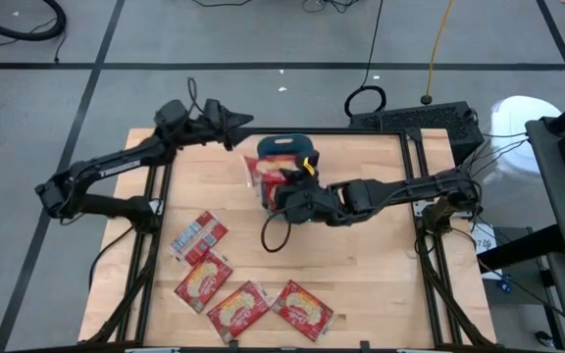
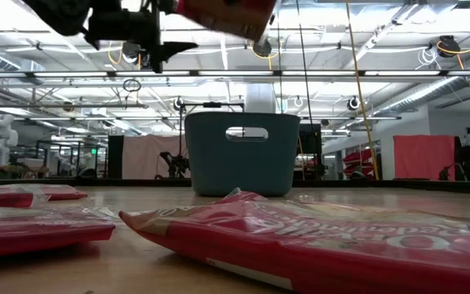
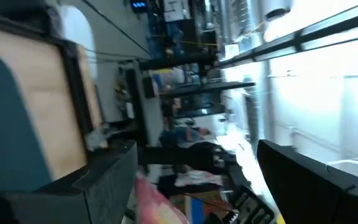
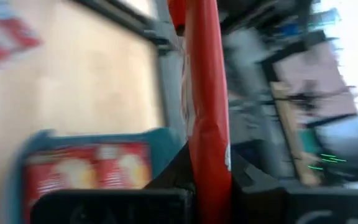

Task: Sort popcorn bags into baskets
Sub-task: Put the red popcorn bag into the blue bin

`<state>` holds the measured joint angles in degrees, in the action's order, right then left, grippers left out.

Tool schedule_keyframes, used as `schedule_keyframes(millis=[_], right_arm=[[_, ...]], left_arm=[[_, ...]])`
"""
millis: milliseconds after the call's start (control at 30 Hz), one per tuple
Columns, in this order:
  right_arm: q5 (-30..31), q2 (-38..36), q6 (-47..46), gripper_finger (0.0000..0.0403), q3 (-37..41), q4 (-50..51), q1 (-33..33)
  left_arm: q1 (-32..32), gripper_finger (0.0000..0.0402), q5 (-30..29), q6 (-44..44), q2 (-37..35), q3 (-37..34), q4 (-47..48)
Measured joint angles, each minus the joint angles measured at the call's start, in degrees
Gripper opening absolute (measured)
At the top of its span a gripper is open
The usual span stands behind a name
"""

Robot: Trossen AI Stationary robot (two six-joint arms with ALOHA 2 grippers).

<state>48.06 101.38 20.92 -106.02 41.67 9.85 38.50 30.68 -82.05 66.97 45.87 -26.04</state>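
High view: teal basket (image 1: 284, 148) sits at upper centre of the wooden table (image 1: 361, 265), with at least one red packet lying inside it, visible in the right wrist view (image 4: 86, 168). Right gripper (image 1: 284, 193) is over the basket in the frame, fingers pressed together on a red popcorn bag (image 1: 263, 175) held on edge; the bag appears to hang over the basket's near rim, though the overhead angle leaves that uncertain. Left gripper (image 1: 238, 122) hovers at the upper left of the basket, fingers spread, nothing between them. Four more bags lie flat in the lower left of the table: one silvery-backed (image 1: 197, 236), three red-faced (image 1: 204, 280), (image 1: 238, 309), (image 1: 302, 307).
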Motion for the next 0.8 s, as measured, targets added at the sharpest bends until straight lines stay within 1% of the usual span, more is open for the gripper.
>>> schedule_keyframes(millis=[167, 300, 367, 433, 467, 567, 600, 667, 800], right_arm=[[-13.6, 0.0, -6.9, 0.0015, 0.0, 6.2, -4.1], [-27.6, 0.0, -14.9, 0.0015, 0.0, 11.1, -9.3], [-32.4, 0.1, -16.6, 0.0015, 0.0, 13.6, -11.6], [-33.5, 1.3, -16.9, 0.0015, -0.1, 14.3, -13.6], [-35.1, 1.6, -16.9, 0.0015, -0.1, 14.6, -14.5], [-42.4, 3.8, -16.8, 0.0015, -0.1, 14.6, -16.6], [-43.8, 4.5, -16.5, 0.0015, -0.1, 14.3, -17.2], [-43.8, 6.4, -14.0, 0.0015, -0.1, 15.3, -17.4], [-40.7, 9.5, -7.1, 0.0015, 0.0, 16.0, -17.3]], left_arm=[[2.0, 0.0333, 0.1, 6.3, -4.6, 0.0, 6.4], [2.0, 0.0333, 0.4, 10.2, -7.9, 0.0, 11.7], [1.5, 0.0333, 0.4, 12.5, -9.4, 0.0, 13.7], [1.0, 0.0333, 0.3, 14.2, -10.7, 0.0, 15.6], [0.7, 0.0333, 0.0, 14.8, -11.3, 0.0, 16.7], [-0.9, 0.0333, -1.9, 15.7, -12.4, 0.0, 19.8], [-1.3, 0.0333, -2.7, 16.1, -12.7, 0.0, 20.9], [-2.4, 0.0333, -4.1, 16.5, -13.1, 0.0, 21.9], [-4.8, 0.0333, -6.7, 16.8, -13.1, 0.0, 23.1]])
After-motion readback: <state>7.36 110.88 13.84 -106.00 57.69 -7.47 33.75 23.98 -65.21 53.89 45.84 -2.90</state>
